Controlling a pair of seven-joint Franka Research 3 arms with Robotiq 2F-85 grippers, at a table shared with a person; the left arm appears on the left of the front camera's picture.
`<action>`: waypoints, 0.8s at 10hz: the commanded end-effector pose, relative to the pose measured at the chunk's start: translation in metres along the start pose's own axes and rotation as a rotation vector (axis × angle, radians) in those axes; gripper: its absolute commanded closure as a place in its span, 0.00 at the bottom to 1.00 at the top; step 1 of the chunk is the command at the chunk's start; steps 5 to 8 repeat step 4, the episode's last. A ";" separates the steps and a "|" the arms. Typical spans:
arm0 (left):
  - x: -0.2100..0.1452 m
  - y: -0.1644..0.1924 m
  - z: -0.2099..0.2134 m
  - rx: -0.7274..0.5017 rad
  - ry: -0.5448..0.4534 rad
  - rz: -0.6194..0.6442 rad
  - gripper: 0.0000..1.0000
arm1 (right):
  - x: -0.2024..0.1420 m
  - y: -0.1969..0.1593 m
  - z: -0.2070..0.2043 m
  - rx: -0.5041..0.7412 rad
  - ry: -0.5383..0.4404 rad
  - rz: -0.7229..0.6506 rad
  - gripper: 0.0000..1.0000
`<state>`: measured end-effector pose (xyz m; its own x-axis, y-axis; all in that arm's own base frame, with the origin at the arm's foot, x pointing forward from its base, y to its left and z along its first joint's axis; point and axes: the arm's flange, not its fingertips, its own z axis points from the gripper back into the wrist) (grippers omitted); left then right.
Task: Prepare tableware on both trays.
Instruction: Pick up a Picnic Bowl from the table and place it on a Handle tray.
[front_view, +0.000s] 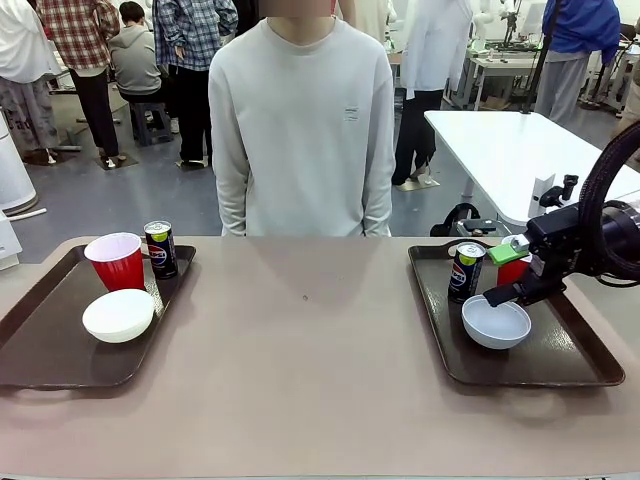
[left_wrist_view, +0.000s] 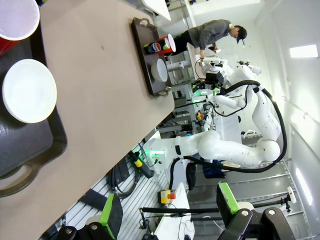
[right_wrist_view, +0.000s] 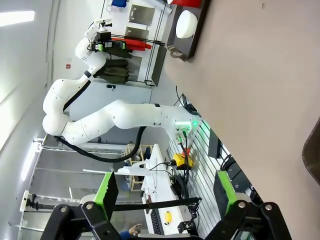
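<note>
Closest to the front camera is just bare tan tabletop (front_view: 300, 380), so I'll use that as the landmark: one dark brown tray (front_view: 40, 350) sits at its left end and the other tray (front_view: 560, 365) at its right end, with a person in a pale sweatshirt (front_view: 300, 130) standing at the far edge between them. Left tray looks sorted to me: a red cup (front_view: 117, 260) at the back, a dark drink can (front_view: 160, 249) right beside it, and a small white bowl (front_view: 118, 315) in front of the cup. Right tray has the same trio, a can (front_view: 466, 272) at the back, a white bowl (front_view: 496, 322) in front of it, and a second red cup (front_view: 513, 268) mostly hidden behind the robot's right gripper (front_view: 505, 275), which is held high above the table and only lines up with the bowl in the front view. From its own wrist camera the right gripper's (right_wrist_view: 165, 197) green-padded fingers stand wide apart with nothing between them. Same for the left gripper (left_wrist_view: 170, 210), fingers spread and empty, looking along the table from past the left tray. So my read is both trays already have cup, bowl and can, and the job's basically done, maybe just the right arm pulling clear.
</note>
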<state>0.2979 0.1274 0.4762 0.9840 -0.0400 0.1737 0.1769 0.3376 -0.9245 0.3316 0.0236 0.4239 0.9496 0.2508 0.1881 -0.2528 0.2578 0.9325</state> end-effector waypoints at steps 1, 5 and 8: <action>-0.001 -0.001 0.001 -0.013 -0.007 -0.009 0.00 | 0.001 0.003 0.000 0.021 -0.010 -0.004 0.00; -0.001 -0.001 0.001 -0.013 -0.007 -0.009 0.00 | 0.001 0.003 0.000 0.021 -0.010 -0.004 0.00; -0.001 -0.001 0.001 -0.013 -0.007 -0.009 0.00 | 0.001 0.003 0.000 0.021 -0.010 -0.004 0.00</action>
